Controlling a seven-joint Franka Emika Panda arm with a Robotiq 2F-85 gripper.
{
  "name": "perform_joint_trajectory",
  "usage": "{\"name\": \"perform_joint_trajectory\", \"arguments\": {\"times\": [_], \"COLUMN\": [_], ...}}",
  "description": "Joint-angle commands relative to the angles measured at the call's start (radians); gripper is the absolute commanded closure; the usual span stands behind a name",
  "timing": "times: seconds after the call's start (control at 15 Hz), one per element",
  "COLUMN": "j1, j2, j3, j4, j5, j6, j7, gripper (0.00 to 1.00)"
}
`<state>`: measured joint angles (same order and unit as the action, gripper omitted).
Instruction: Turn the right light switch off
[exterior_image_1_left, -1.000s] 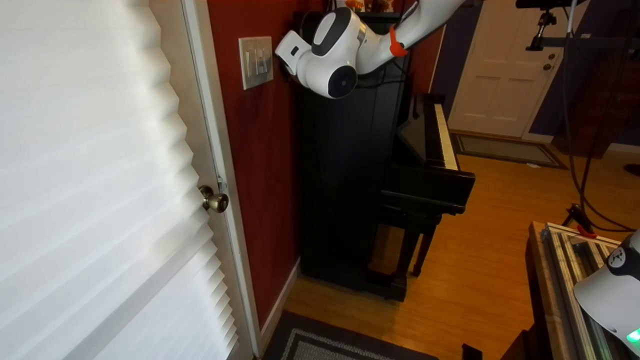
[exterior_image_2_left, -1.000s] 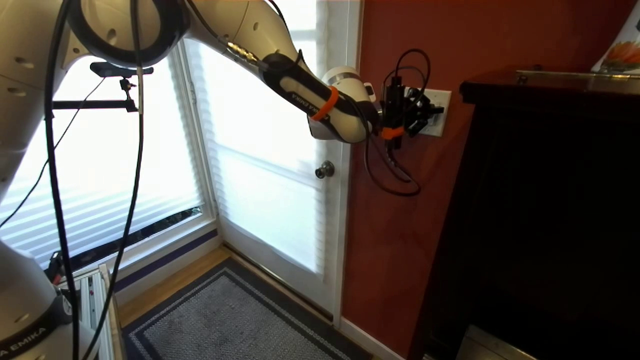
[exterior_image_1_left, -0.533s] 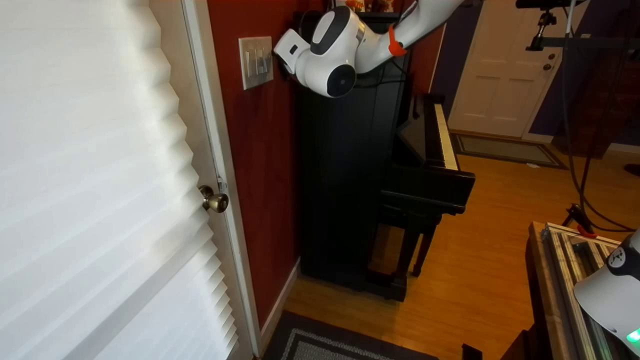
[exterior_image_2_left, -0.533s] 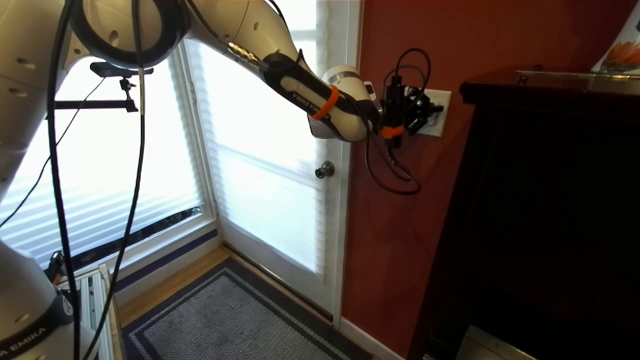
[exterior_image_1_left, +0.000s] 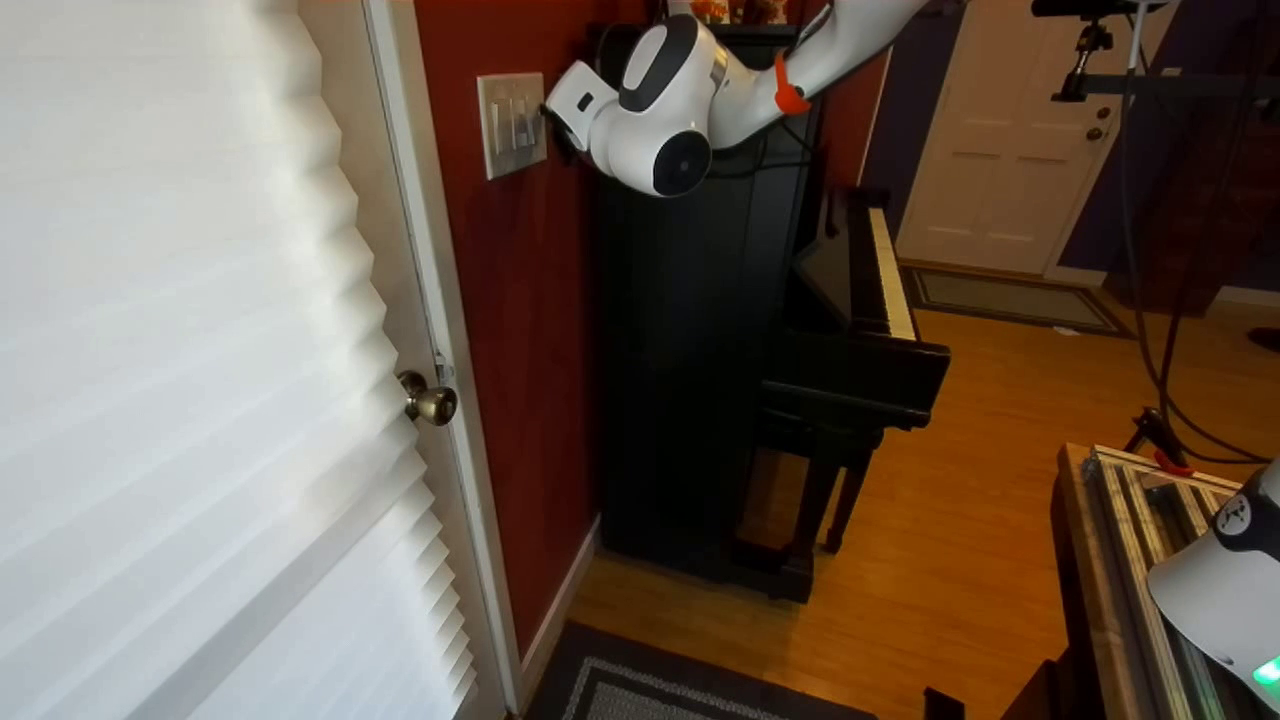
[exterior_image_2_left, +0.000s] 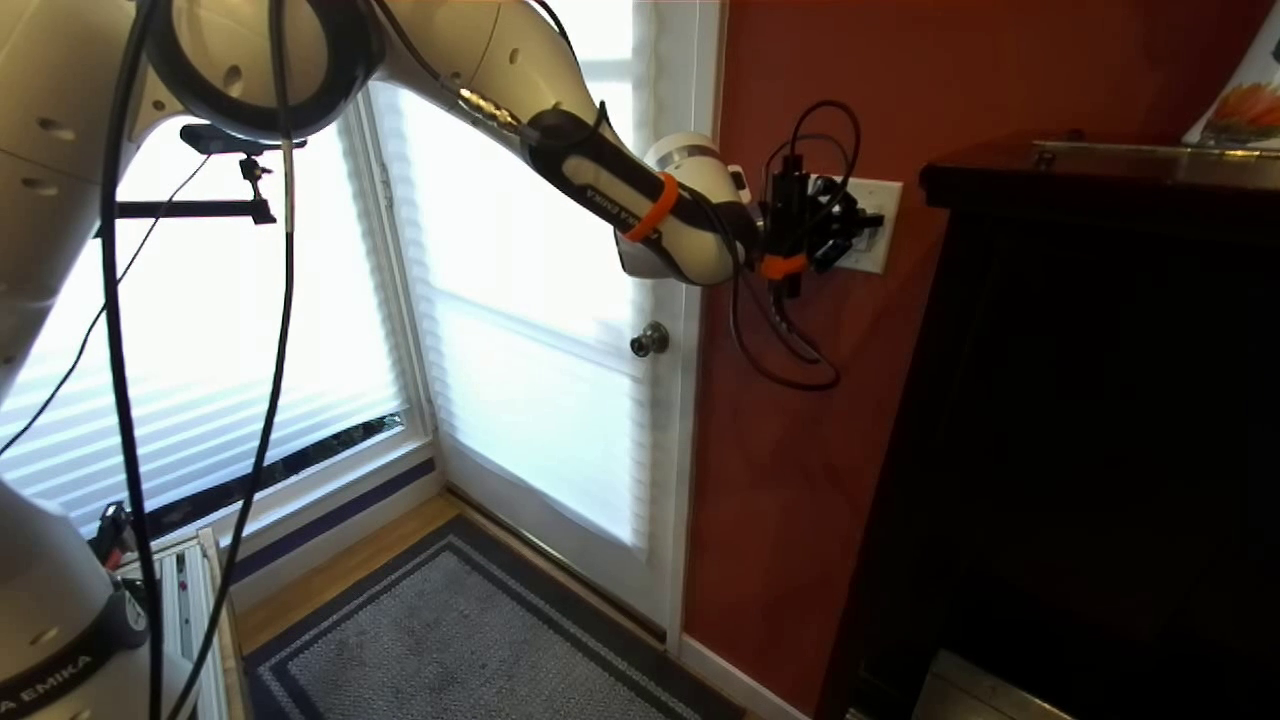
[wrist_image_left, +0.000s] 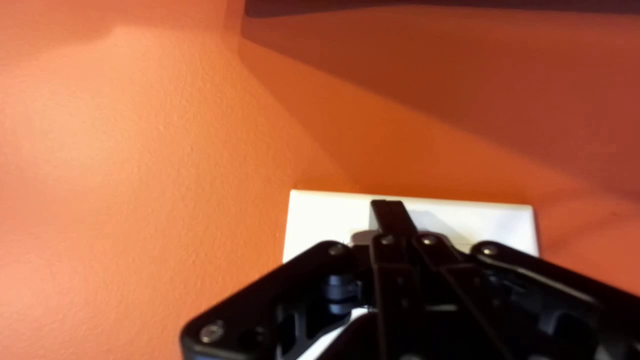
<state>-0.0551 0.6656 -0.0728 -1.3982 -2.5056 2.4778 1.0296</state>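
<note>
In the wrist view, the bottom edge is cutting off 1 black metal gripper (wrist_image_left: 387, 206), whose 2 fingers are lying side by side, clenched together. The tips are ending just short of the top edge of 1 cream-white, nearly square switch plate (wrist_image_left: 320, 215); the upper left and upper right corners are showing, while the gripper is hiding the lower part. A beige patch (wrist_image_left: 363, 236) is peeking out beside the fingers, too covered to name. Orange-red wall (wrist_image_left: 150, 175) is spreading beyond the plate's left edge.

In an exterior view, the white robot arm (exterior_image_1_left: 640, 150) is hiding nearly all of the gripper. The plate is carrying 2 toggles: the right light switch (exterior_image_1_left: 522, 122), standing toward the right edge, and the left toggle (exterior_image_1_left: 502, 128) toward the left edge, their settings being too small to read. A narrow strip of wall is separating the plate's left edge from the white door frame (exterior_image_1_left: 418, 150), and 1 round brass door knob (exterior_image_1_left: 436, 405) is sitting well below the lower left corner.

In an exterior view, the gripper is covering much of the plate's left half; whether the tips are touching the right light switch, I cannot tell. The plate's right edge and lower right corner are showing, and wall is running from there to 1 black upright piano (exterior_image_2_left: 1080, 400), cut off at the right edge.
</note>
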Motion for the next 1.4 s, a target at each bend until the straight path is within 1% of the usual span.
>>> {"name": "perform_joint_trajectory", "arguments": {"times": [0.0, 1.0, 1.2, 1.27, 1.33], "j1": [0.006, 0.005, -0.011, -0.049, -0.053], "j2": [0.025, 0.028, 0.015, 0.005, 0.001], "j3": [-0.015, -0.014, 0.002, 0.051, 0.055], "j4": [0.039, 0.044, 0.029, 0.022, 0.019], "j5": [-0.013, -0.013, -0.012, -0.013, -0.010], "j6": [0.028, 0.043, 0.043, 0.043, 0.047], "j7": [0.021, 0.017, 0.005, -0.023, -0.028], "gripper": [1.00, 1.00, 1.00, 1.00, 1.00]}}
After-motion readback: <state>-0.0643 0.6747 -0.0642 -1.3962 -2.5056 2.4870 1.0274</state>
